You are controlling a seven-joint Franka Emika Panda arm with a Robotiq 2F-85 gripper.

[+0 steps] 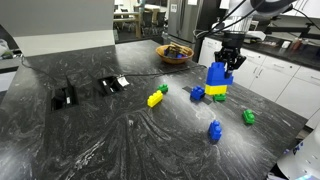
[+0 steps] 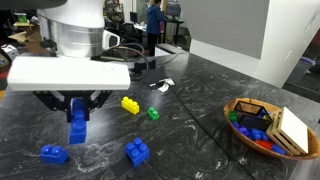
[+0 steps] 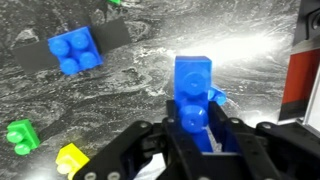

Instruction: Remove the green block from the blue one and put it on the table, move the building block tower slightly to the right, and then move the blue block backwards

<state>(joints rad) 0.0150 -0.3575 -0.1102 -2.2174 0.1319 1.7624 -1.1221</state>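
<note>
Tool (image 3: pixel 195 128) grips blue one (image 3: pixel 193 85) (up in the air).

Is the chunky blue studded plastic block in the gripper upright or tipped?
Upright: the blue block hangs vertical in the gripper, studs facing the wrist camera.

In the wrist view my black two-finger gripper (image 3: pixel 192 122) covers the lower part of the chunky royal-blue studded plastic block (image 3: pixel 192 78) — the fingers (image 3: pixel 140 142) hold it. A small yellow studded plastic block (image 3: pixel 70 160) is cut by the bottom edge.
</note>
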